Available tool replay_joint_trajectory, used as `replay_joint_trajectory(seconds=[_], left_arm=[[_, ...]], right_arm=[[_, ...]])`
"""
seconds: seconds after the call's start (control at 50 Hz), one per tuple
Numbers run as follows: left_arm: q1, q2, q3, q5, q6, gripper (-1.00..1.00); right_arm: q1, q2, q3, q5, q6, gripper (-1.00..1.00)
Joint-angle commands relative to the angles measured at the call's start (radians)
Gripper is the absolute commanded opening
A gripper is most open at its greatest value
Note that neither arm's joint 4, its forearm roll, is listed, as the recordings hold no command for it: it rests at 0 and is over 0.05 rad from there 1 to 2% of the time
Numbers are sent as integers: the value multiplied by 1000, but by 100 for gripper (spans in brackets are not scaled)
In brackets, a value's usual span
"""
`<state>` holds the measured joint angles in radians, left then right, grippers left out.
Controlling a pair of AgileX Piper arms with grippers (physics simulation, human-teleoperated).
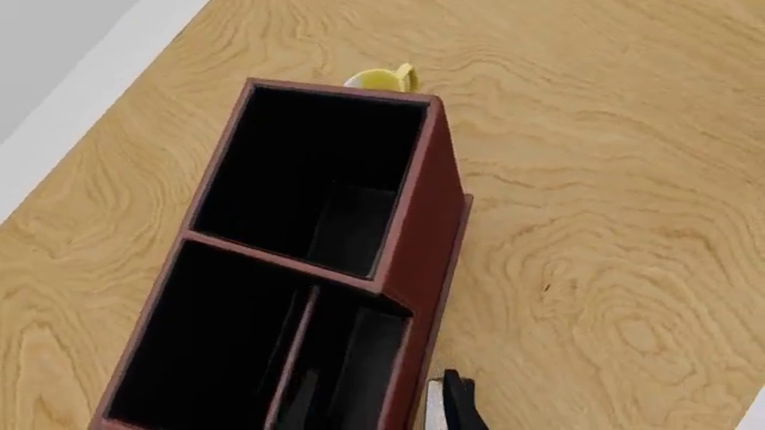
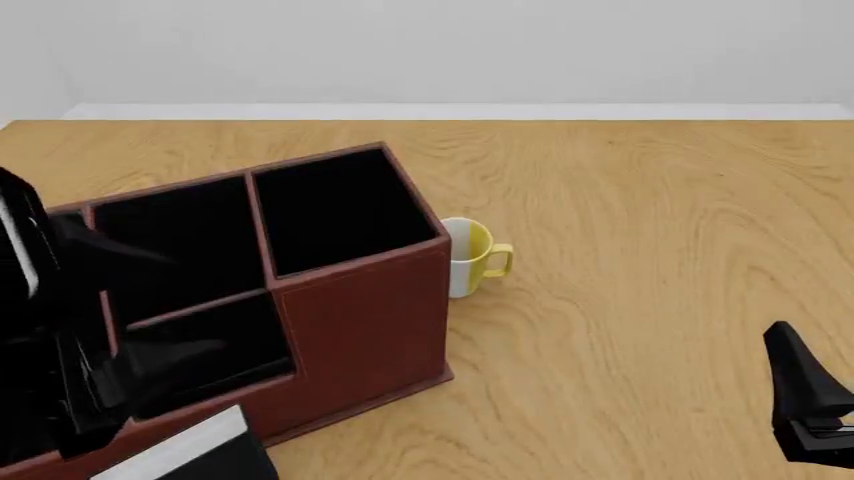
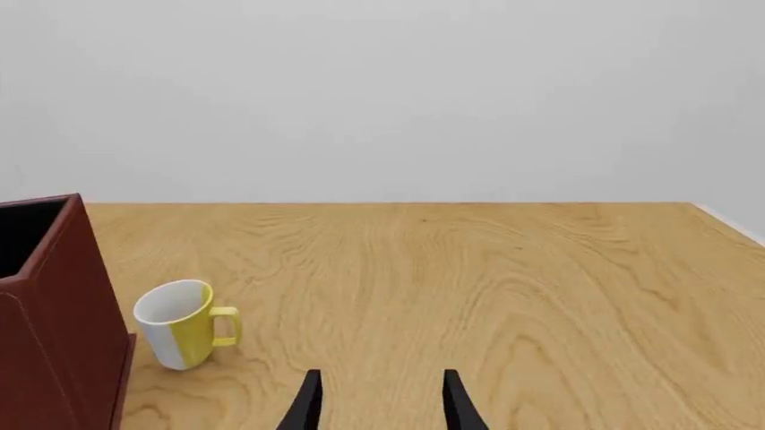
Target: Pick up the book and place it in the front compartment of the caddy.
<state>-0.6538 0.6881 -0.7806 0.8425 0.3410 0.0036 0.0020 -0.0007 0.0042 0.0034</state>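
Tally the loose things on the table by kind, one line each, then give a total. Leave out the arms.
Caddy: 1
Mug: 1
Book: 1
Total: 3

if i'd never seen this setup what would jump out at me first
The big red-brown caddy with its black cells fills the table's left side in the front view. A small yellow-and-white mug stands just to its right. At the bottom left edge, the book's white page edge shows below the left arm, in front of the caddy.
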Motion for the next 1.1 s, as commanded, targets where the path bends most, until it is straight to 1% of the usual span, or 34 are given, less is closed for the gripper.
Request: replay_joint_trajectory(seconds=[0.02, 0.04, 0.1, 0.12, 0.16, 0.2, 0.24, 0.28, 0.32, 0.42, 0.48, 0.52, 0.54, 0.7, 0.8, 0.94, 1.1], left_arm=[[-56, 66, -54, 89, -5, 100], [-64, 77, -68, 97, -34, 100], [-61, 85, -71, 112, -18, 100], [-76, 99, -67, 122, -23, 100], [-68, 105, -83, 135, -27, 100], [-85, 114, -99, 151, -39, 100], [-81, 118, -112, 164, -37, 100], [-82, 120, -115, 174, -33, 100], [-91, 125, -116, 187, -43, 100], [-78, 121, -114, 202, -35, 100], [-83, 121, -111, 208, -41, 100], [-88, 125, -116, 208, -57, 100], [-85, 123, -111, 208, -49, 100], [-89, 119, -81, 196, -66, 100], [-79, 115, -70, 196, -63, 100], [-94, 107, -33, 188, -94, 100], [-101, 100, 0, 178, -101, 100]], right_arm=[[0, 0, 0, 0, 1, 100], [0, 0, 0, 0, -1, 100], [0, 0, 0, 0, -1, 100], [0, 0, 0, 1, 1, 100], [0, 0, 0, 1, 1, 100], [0, 0, 0, 0, -1, 100], [0, 0, 0, 0, -1, 100], [0, 0, 0, 1, 1, 100], [0, 0, 0, 0, 0, 100], [0, 0, 0, 1, 1, 100], [0, 0, 0, 0, 0, 100], [0, 0, 0, 0, -1, 100], [0, 0, 0, 0, 0, 100], [0, 0, 0, 0, 1, 100], [0, 0, 0, 0, 0, 100], [0, 0, 0, 0, 0, 100], [0, 0, 0, 1, 1, 100]])
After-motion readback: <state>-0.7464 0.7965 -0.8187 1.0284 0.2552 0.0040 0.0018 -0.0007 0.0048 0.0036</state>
